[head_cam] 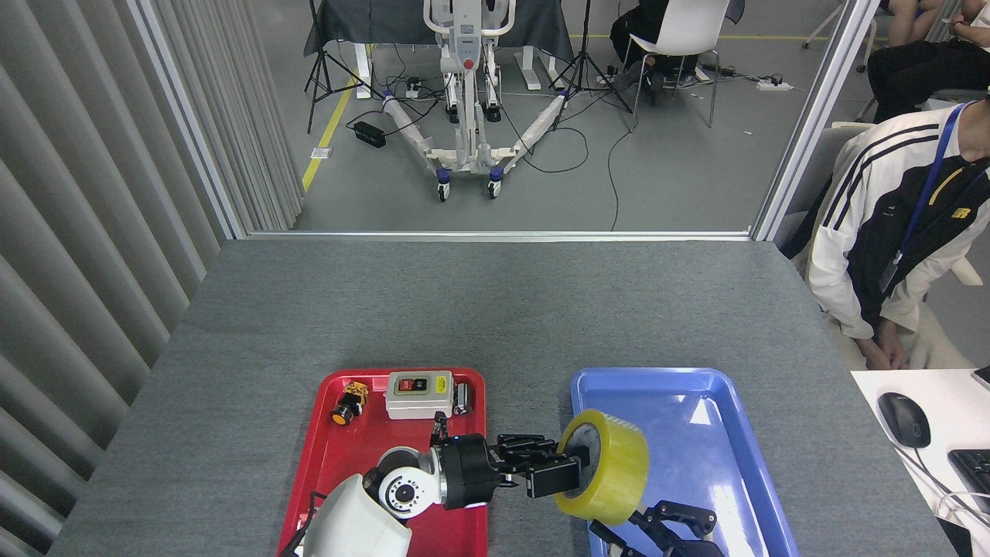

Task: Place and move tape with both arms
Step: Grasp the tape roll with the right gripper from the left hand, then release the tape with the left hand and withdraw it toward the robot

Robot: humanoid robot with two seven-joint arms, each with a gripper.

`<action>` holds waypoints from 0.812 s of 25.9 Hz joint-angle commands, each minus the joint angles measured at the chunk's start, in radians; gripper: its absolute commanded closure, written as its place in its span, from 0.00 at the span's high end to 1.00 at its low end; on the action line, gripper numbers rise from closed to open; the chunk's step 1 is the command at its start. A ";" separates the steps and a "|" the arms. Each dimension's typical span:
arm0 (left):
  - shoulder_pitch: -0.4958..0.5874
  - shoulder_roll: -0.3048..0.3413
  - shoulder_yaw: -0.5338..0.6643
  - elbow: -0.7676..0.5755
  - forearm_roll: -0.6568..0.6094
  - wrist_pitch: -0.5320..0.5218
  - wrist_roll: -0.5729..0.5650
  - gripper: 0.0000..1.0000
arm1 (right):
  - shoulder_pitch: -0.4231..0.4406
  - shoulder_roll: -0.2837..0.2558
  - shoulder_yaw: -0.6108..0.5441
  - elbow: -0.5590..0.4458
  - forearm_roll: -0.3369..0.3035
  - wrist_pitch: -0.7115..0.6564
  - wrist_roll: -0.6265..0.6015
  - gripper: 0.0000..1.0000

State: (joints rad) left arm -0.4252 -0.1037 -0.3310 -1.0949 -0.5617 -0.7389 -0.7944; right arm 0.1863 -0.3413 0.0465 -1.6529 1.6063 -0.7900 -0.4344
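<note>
Grey felt covered the table (495, 309), with an open workshop floor beyond its far edge and a seated person (897, 232) at the right. 2 shallow plastic trays sat at the near edge: a red tray (340, 456) on the left, holding a white switch box (419, 394) and a small yellow-capped push button (348, 402), and a blue tray (696, 449) on the right. The left arm's black fingered gripper (561, 476) reached rightward and was opening to let go of the wide roll of yellow translucent packing tape (607, 464), one finger seemingly inside its white core. The roll hung on edge over the blue tray's left edge, apparently so it could be passed across. The right arm's black gripper (665, 526) sat just beneath it, fingers spread apart, probably placed to receive the roll.
</note>
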 commanded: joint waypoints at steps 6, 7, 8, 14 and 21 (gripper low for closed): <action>0.011 0.009 0.052 -0.006 0.017 -0.046 0.027 0.99 | 0.002 -0.001 -0.005 -0.001 -0.002 0.005 0.016 0.00; 0.013 0.010 0.073 -0.006 0.020 -0.046 0.035 0.99 | 0.002 -0.001 -0.007 -0.001 -0.002 0.005 0.016 0.00; 0.014 0.010 0.093 -0.006 0.028 -0.046 0.038 0.99 | 0.002 -0.001 -0.007 -0.001 -0.002 0.005 0.016 0.00; 0.055 0.088 0.231 -0.111 0.063 -0.046 0.041 0.99 | 0.002 -0.001 -0.014 0.001 -0.005 0.038 0.045 0.00; 0.292 0.252 0.352 -0.376 0.098 0.158 0.351 0.99 | -0.024 -0.035 -0.045 0.001 -0.100 0.272 0.353 0.00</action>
State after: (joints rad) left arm -0.2248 0.0745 -0.0350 -1.3812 -0.4674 -0.6175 -0.6005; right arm 0.1799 -0.3574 0.0172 -1.6516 1.5486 -0.5872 -0.2124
